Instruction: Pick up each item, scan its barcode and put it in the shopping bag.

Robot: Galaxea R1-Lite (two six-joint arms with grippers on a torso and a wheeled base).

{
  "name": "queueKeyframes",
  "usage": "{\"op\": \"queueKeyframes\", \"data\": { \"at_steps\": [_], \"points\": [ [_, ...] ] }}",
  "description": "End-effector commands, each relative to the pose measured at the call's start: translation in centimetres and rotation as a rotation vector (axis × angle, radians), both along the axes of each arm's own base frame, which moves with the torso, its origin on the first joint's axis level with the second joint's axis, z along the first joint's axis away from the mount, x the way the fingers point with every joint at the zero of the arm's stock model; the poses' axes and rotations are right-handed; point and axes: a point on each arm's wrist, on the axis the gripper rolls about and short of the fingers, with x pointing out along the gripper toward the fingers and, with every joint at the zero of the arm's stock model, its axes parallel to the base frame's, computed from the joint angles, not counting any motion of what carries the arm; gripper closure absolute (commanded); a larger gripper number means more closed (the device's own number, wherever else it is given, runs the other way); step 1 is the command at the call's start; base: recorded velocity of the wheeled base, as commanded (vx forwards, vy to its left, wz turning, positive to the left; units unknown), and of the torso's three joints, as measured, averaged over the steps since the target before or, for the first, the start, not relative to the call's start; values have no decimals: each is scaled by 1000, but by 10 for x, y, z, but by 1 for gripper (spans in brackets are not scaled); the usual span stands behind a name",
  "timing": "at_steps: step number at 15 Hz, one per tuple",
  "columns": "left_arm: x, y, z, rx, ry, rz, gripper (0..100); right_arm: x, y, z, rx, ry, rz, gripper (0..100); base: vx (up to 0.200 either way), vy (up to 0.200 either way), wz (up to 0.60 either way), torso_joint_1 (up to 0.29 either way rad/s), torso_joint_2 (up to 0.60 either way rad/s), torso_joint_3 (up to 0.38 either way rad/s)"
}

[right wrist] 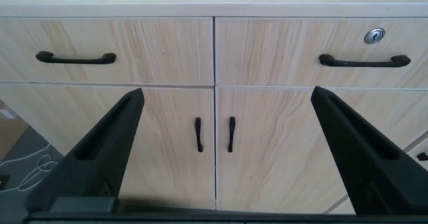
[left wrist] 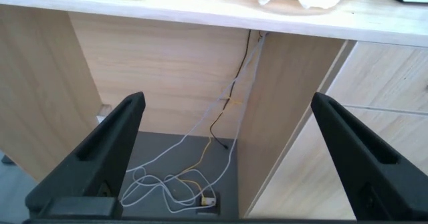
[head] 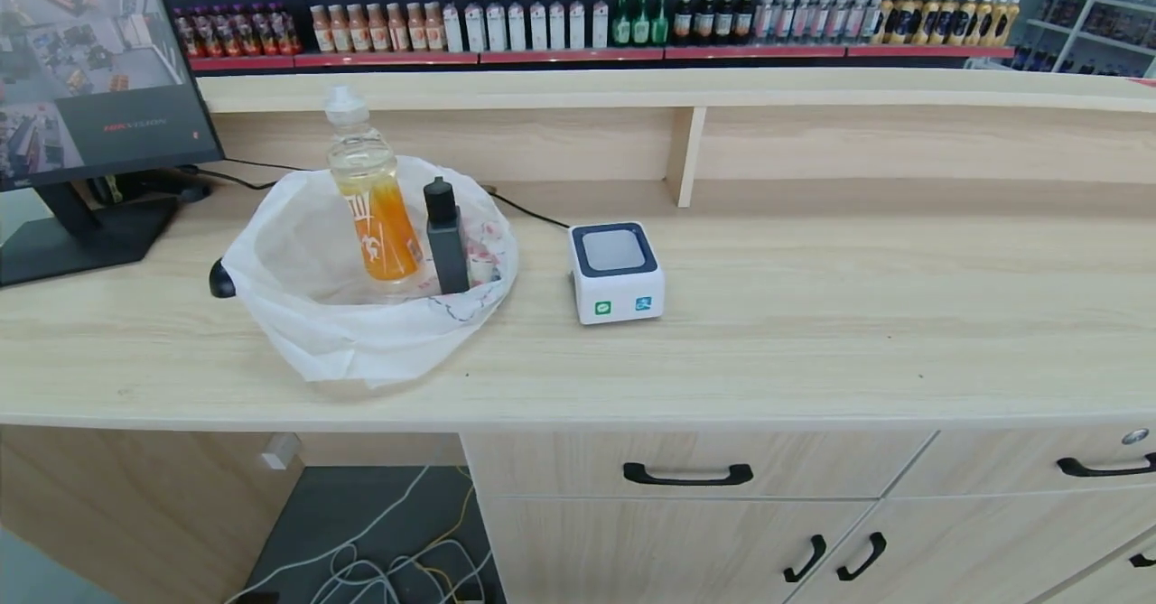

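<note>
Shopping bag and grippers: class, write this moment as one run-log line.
shopping bag: orange drink bottle, dark bottle standing inside | scanner: beside bag on counter | left gripper: open, empty | right gripper: open, empty

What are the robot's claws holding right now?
Nothing. The left claw and the right claw are both open and empty. The orange bottle and the dark bottle stand in the shopping bag.

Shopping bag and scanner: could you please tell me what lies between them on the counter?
In the head view, bare counter separates the shopping bag and the scanner; a thin black cable crosses it toward the back.
</note>
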Motion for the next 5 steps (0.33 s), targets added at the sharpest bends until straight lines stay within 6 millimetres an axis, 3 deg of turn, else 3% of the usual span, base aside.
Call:
{"op": "queueKeyframes", "data": {
  "at_steps": [1,5],
  "points": [
    [0,0,0,-1,0,1,0,0,0,0,0,1,1,0,0,0,0,0,0,0],
    [0,0,0,-1,0,1,0,0,0,0,0,1,-1,0,0,0,0,0,0,0]
  ]
}}
